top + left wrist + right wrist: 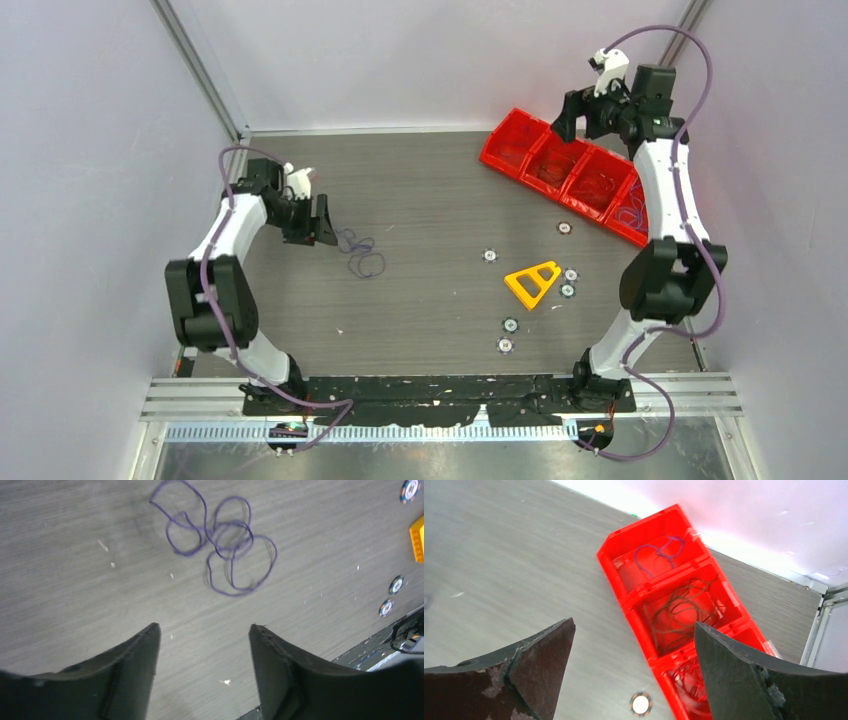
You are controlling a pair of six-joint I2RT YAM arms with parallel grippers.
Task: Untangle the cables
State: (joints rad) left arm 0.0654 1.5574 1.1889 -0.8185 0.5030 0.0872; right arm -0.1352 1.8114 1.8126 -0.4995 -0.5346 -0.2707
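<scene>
A thin purple cable (361, 256) lies in tangled loops on the table's left middle. In the left wrist view the purple cable (220, 540) lies ahead of my fingers. My left gripper (322, 222) is open and empty just left of the loops, apart from them; in its own view (205, 630) bare table lies between the jaws. My right gripper (565, 115) is open and empty, raised over the far end of a red tray (490, 155). Its own view (634, 627) shows the tray (610, 572) holding a purple wire (659, 552), dark brown wires (679, 612) and red wires (689, 680) in separate compartments.
A yellow triangular piece (531, 283) lies right of centre. Several round chips lie around it, such as one chip (490, 256) and another (510, 325). One chip (564, 228) sits beside the tray and shows in the right wrist view (640, 703). A metal rail runs along the near edge.
</scene>
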